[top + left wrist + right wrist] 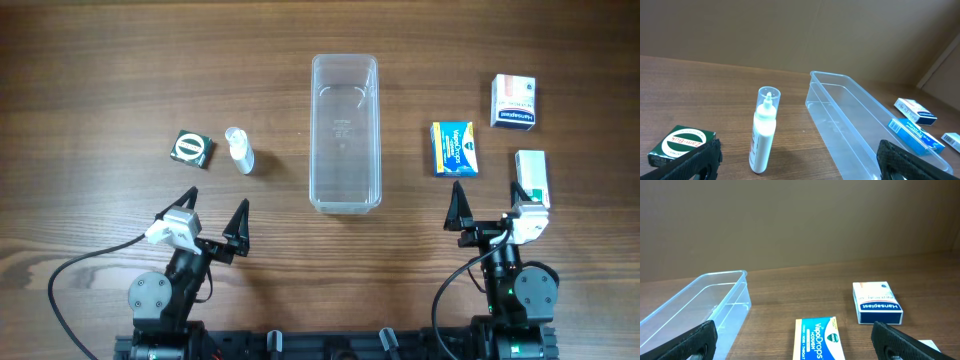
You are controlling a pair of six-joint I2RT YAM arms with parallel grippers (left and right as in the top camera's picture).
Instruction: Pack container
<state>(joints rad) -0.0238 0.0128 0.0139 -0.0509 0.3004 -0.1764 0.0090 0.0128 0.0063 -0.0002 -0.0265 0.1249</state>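
Right now both pincers hang over the lower edge of the table in the overhead view, the left pincer at lower left and the right pincer at lower right. Each has its jaws spread wide with nothing between them.

The container stands at the centre of the frame, its long axis running top to bottom, open side up and empty. To its left are a small white bottle standing upright and a green box. To its right sit a blue box, a Hansaplast box further up, and a white and green box just beside my right pincer.

I judge the tub light and thin-walled, so it will likely slide on the wood if nudged and flex if squeezed hard. Its clear plastic looks smooth and slippery, and the see-through walls make the edges hard for me to read. If I must steady or shift it, I would pinch one long wall just under the rim, near the middle of its length, one finger inside and one outside, with a gentle squeeze.
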